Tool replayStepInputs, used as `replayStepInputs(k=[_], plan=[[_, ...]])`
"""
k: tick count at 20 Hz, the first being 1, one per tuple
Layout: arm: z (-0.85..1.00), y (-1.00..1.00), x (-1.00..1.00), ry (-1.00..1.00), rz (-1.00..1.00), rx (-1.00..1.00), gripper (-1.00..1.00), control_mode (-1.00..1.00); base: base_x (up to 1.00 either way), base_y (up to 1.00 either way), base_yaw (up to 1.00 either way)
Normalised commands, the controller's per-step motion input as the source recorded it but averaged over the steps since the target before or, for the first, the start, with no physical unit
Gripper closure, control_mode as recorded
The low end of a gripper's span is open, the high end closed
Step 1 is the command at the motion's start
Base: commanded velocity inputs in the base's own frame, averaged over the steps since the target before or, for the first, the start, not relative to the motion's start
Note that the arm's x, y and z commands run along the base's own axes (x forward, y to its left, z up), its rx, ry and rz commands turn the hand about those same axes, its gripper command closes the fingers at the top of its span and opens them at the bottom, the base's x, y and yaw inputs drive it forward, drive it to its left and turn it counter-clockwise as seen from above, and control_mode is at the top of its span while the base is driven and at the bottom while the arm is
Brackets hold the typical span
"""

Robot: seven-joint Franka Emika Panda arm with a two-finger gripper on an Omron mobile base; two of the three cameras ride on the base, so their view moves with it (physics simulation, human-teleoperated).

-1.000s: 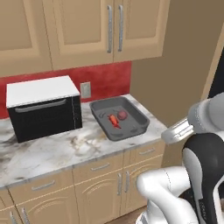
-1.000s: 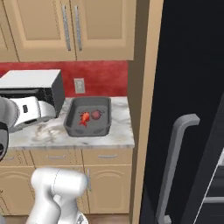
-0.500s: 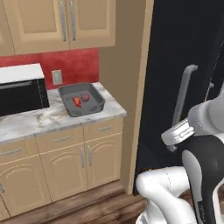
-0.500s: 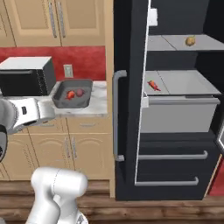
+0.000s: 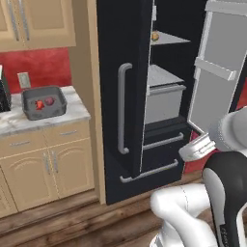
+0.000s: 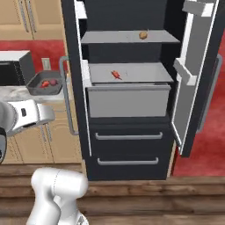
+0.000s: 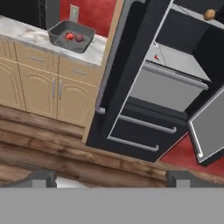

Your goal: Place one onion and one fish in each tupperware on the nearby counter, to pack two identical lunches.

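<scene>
A dark grey tupperware (image 5: 57, 110) stands on the marble counter left of the fridge and holds a red fish (image 5: 39, 103) beside a purplish onion (image 5: 49, 101). It is also in the right base view as tupperware (image 6: 36, 88) and in the hand view as tupperware (image 7: 85, 36). Inside the open fridge, a yellow-brown onion (image 6: 143, 35) sits on the top shelf. A second fish (image 6: 116, 74) lies on the grey ledge above the drawer. My gripper (image 7: 113, 178) is open and empty, high over the wooden floor, well short of both fridge and counter.
The fridge's right door (image 6: 195, 79) swings out wide. Its left door (image 5: 123, 111) with a long handle is open, next to the counter (image 5: 72, 116). A microwave (image 6: 15, 66) stands left of the tray. Cabinets run below the counter, and wood floor (image 7: 52, 148) lies before them.
The whole picture has swung to the right as the base moved: the counter and tray slid left and the open fridge came into the middle. The gripper stays open.
</scene>
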Motion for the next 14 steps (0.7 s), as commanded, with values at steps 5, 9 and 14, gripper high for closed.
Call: replayStepInputs(k=[5,9,14], plan=[[0.0,0.0,0.0,0.0,0.0,0.0,-1.0,1.0,0.11,-1.0,0.0],[0.0,0.0,0.0,0.0,0.0,0.0,-1.0,1.0,0.62,-0.81,0.05],[0.0,0.0,0.0,0.0,0.0,0.0,-1.0,1.0,0.77,-0.25,0.15]])
